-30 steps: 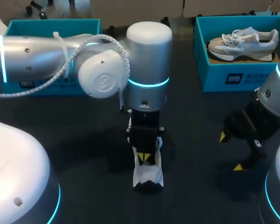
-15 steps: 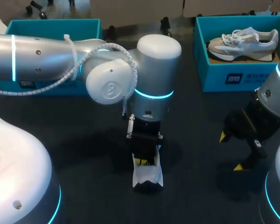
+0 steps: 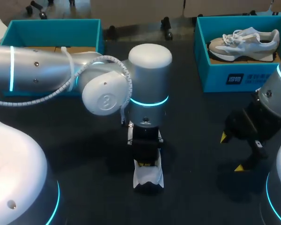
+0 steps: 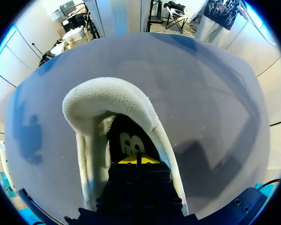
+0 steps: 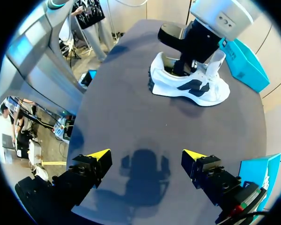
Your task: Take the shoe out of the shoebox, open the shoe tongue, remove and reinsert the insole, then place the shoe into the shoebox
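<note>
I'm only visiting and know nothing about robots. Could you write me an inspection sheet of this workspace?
Surface: dark table.
Job's things: white shoe upright on its sole mid-table; left shoebox open, no shoe seen inside.
Clutter: right shoebox holding a grey sneaker.
Grippers: left gripper reaches into the white shoe's opening; right gripper open, hovering apart from the shoe.
Cables: white cable tied along the left arm.
Surroundings: people, chairs and equipment around the table.

The surface (image 3: 84,154) was dark, plain and matte, running unbroken from side to side. Light fell on it from above, leaving soft, blurred shadows in places and a faint pale sheen across its bare stretches.
</note>
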Robot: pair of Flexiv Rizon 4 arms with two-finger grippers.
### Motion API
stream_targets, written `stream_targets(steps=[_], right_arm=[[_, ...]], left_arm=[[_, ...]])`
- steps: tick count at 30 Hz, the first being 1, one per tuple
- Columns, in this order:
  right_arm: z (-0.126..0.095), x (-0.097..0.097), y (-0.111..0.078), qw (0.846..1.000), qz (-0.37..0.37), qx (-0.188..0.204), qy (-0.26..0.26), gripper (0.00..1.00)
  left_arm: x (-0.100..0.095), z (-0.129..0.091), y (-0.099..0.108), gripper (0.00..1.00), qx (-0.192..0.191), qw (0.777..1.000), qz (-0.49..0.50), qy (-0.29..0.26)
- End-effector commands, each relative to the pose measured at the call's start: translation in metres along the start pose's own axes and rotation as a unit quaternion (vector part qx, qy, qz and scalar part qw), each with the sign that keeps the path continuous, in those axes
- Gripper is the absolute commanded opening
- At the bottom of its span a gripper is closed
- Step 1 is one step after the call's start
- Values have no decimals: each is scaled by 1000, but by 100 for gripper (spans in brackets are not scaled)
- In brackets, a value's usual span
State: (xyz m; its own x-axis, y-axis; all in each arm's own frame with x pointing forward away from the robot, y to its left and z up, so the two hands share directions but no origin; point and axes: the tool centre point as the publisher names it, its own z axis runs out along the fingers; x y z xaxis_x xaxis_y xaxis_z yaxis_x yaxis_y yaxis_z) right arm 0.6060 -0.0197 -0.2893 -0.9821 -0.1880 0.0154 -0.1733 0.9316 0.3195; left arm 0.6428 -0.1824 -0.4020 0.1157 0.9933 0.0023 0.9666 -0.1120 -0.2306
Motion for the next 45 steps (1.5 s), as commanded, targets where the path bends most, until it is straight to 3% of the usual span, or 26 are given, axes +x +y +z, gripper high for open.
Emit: stream_targets(steps=[1, 8, 12, 19, 28, 36, 45], right_arm=[[1, 1, -1, 1000, -1, 0, -2, 100], [1, 1, -1, 1000, -1, 0, -2, 100], [1, 1, -1, 1000, -1, 0, -2, 100], [1, 1, -1, 1000, -1, 0, -2, 100], [1, 1, -1, 1000, -1, 0, -2, 100], [1, 1, -1, 1000, -1, 0, -2, 100], [1, 1, -1, 1000, -1, 0, -2, 100]], left_arm=[[7, -17, -5, 0, -9, 1000, 3, -17], [2, -31, -11, 0, 0, 1000, 14, -9], [2, -17, -18, 0, 5, 999, 29, 17], [4, 8, -12, 0, -4, 999, 22, 47], [7, 25, -7, 0, -12, 1000, 9, 21], [-3, 4, -6, 0, -16, 999, 3, -49], [-5, -18, -13, 0, -16, 999, 20, -41]])
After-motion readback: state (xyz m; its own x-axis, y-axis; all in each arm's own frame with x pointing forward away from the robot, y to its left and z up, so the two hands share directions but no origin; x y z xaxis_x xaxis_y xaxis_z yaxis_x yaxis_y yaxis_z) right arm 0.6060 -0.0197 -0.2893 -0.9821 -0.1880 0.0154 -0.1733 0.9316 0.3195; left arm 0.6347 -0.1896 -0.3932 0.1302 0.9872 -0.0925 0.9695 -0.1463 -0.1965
